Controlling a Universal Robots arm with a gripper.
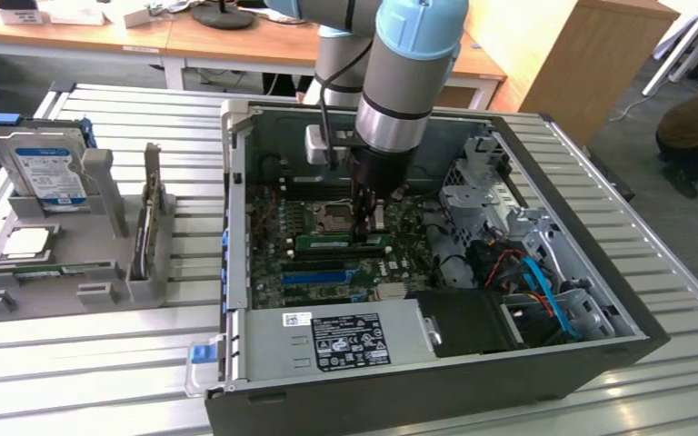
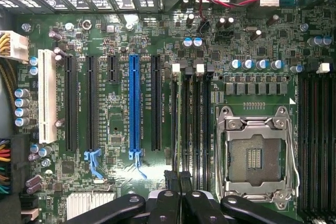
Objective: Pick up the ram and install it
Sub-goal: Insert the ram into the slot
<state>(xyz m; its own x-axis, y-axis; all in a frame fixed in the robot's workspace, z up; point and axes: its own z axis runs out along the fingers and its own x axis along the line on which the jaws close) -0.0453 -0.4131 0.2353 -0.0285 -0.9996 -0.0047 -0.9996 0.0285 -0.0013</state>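
1. Ram (image 1: 339, 242) standing on edge between the jaws, lined along a black memory slot (image 2: 191, 124) of the motherboard (image 2: 115, 182).
2. Gripper (image 2: 180, 184) clenched on the ram's upper edge, low inside the open computer case (image 1: 592, 354).
3. Beside the jaws, a processor socket (image 2: 254, 156); farther off, a blue slot (image 2: 135, 108) and the power supply (image 1: 337, 341).
4. Well apart from the jaws, outside the computer case, a grey holder (image 1: 34, 300) carrying a hard drive (image 1: 40, 173) and an upright card (image 1: 149, 218).

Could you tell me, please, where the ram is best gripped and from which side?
Pinch the ram by its upper long edge near mid-length, from straight above, tool across its flat faces: it stands on edge, thin, with neighbouring slots close beside it.
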